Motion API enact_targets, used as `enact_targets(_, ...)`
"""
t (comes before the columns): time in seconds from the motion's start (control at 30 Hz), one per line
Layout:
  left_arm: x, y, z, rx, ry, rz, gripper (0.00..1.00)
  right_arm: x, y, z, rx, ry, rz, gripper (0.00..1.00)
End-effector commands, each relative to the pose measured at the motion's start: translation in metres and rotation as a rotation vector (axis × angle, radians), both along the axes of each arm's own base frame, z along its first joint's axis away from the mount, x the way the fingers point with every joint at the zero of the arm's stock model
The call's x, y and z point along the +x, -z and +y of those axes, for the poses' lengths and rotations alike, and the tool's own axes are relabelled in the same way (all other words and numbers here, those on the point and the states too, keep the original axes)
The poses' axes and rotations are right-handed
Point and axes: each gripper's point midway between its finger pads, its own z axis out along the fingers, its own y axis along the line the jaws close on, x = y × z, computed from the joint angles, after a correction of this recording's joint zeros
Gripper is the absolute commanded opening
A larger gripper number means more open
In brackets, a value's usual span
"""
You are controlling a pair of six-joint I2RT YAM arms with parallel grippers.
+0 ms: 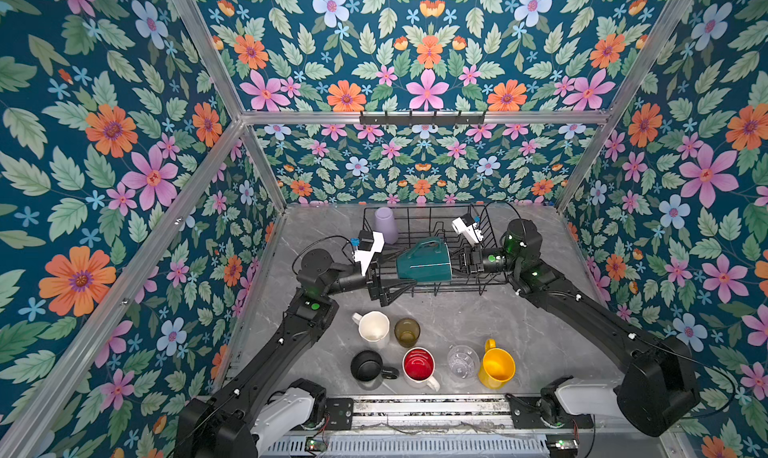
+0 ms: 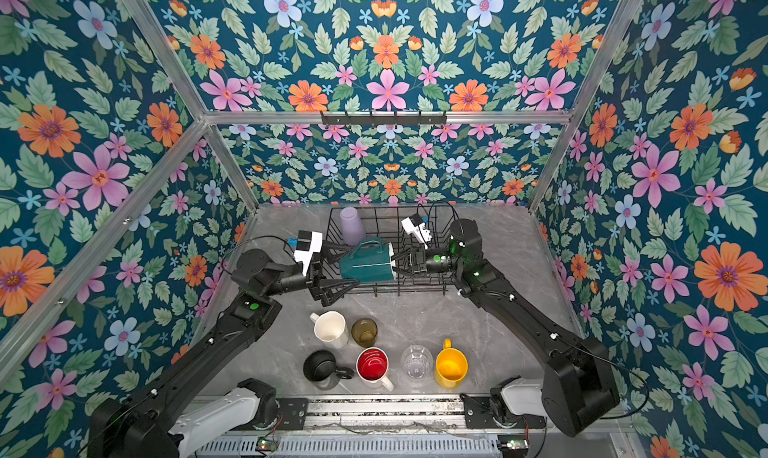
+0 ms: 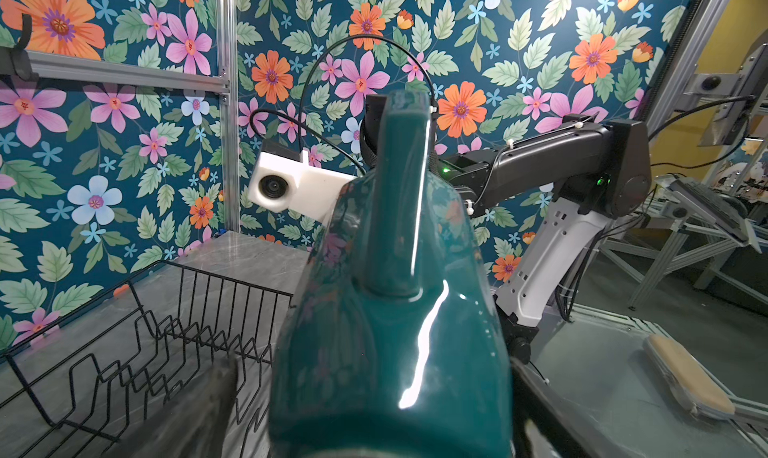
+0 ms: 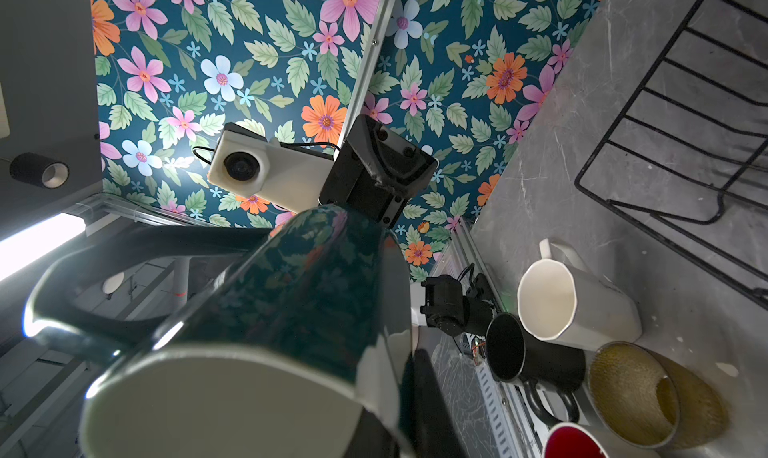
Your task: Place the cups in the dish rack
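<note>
Far left: left gripper (image 1: pixel 401 270), black, jaws spread wide, straddles the base end of the glossy teal ceramic mug with white inside (image 1: pixel 424 263). Whether it touches the mug cannot be told. Just behind it, a matte lilac plastic tumbler (image 1: pixel 385 224) stands upside down in the far left corner of the black wire rectangular dish rack (image 1: pixel 428 223), which has flared sides and upright prongs. The teal mug lies on its side over the rack's front half, handle up, mouth toward the right. The right gripper (image 1: pixel 459 263) is pinched tight on the mug's rim wall and carries it. On the grey marble-look tabletop (image 1: pixel 519 331) in front of the rack, all upright with mouths up:
- rounded matte black mug (image 1: pixel 366 364)
- tapered cream-white mug (image 1: pixel 374 326)
- textured amber glass (image 1: pixel 407 331)
- white mug with glossy red inside (image 1: pixel 419 364)
- clear glass (image 1: pixel 462 360)
- glossy yellow mug (image 1: pixel 496 366), handle toward the rack
</note>
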Motion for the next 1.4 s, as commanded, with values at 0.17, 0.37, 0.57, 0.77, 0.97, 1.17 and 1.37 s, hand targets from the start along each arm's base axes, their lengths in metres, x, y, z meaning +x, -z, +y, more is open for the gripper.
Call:
enact_targets(0.17,-0.005,-0.010,-0.004,-0.028,0.042,-0.036,1.00,-0.008,-0.016,0.008,0.051,-0.050,-0.079,0.00)
enact_targets(0.37,-0.009,-0.012,-0.008,-0.036,0.065,-0.037,1.00,-0.008,-0.015,0.013,0.054,-0.061,-0.076,0.00)
enact_targets(0.57,-0.011,-0.012,-0.011,-0.034,0.084,-0.036,1.00,-0.010,-0.017,0.017,0.059,-0.072,-0.080,0.00)
enact_targets(0.77,-0.012,-0.011,-0.013,-0.033,0.093,-0.034,1.00,-0.009,-0.014,0.020,0.056,-0.079,-0.074,0.00)
enact_targets(0.97,-0.015,-0.012,-0.015,-0.040,0.110,-0.039,0.99,-0.008,-0.013,0.024,0.056,-0.087,-0.069,0.00)
enact_targets(1.17,-0.015,-0.013,-0.017,-0.041,0.128,-0.036,0.95,-0.009,-0.013,0.026,0.059,-0.095,-0.065,0.00)
enact_targets(1.37,-0.017,-0.013,-0.017,-0.041,0.138,-0.037,0.86,-0.009,-0.011,0.028,0.055,-0.097,-0.056,0.00)
